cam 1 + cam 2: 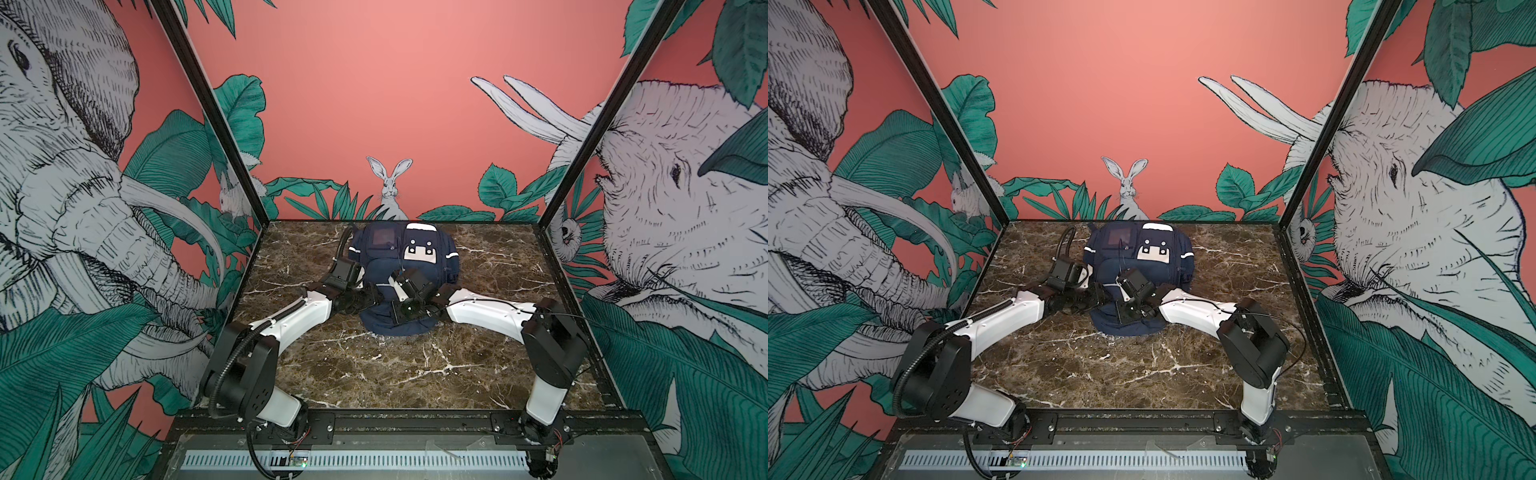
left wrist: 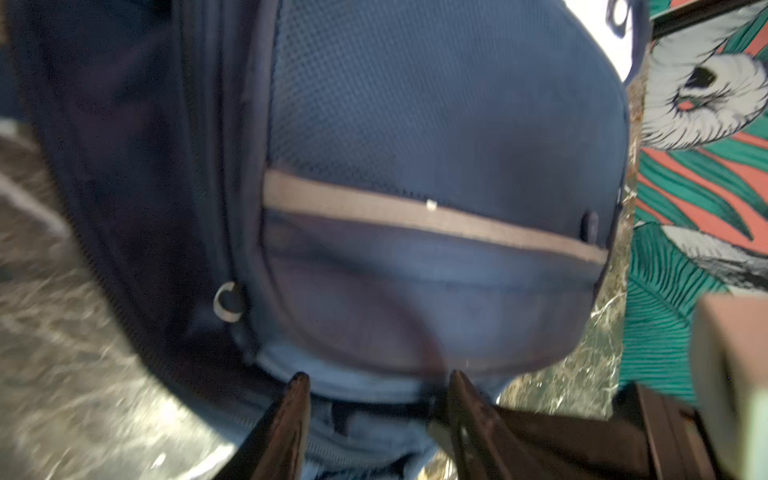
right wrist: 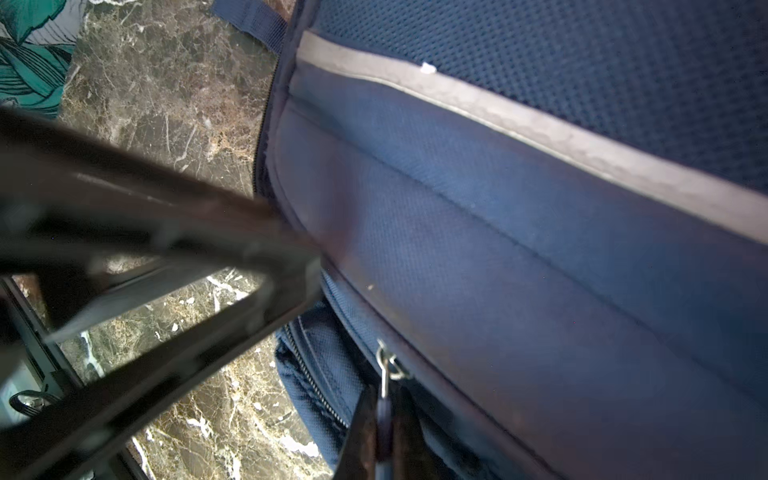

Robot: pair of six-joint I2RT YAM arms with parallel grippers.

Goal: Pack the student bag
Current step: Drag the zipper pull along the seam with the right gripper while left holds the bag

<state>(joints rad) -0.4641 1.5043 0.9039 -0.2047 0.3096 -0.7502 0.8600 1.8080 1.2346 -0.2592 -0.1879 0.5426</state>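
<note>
1. Student bag (image 1: 376, 268) lies far-centre on the marble table (image 1: 374, 374), long axis near-to-far, with both arms on its near half.
2. Left gripper (image 2: 378, 380): jaws parted about halfway, nothing clamped. The bag's near-left edge is right at the tips; can't tell if they touch it.
3. Right gripper (image 3: 384, 399): closed on the dark zipper pull (image 3: 383, 415) hanging from a metal ring (image 3: 388, 365), on the near side of the grey stripe (image 3: 540, 133).
4. Key relation: the zip track (image 3: 311, 386) curves away from the right gripper around the bag's near end, across the long axis. My read: the right arm drags the pull along that curve while the left arm, nearer the near-left edge, pins the fabric.
</note>
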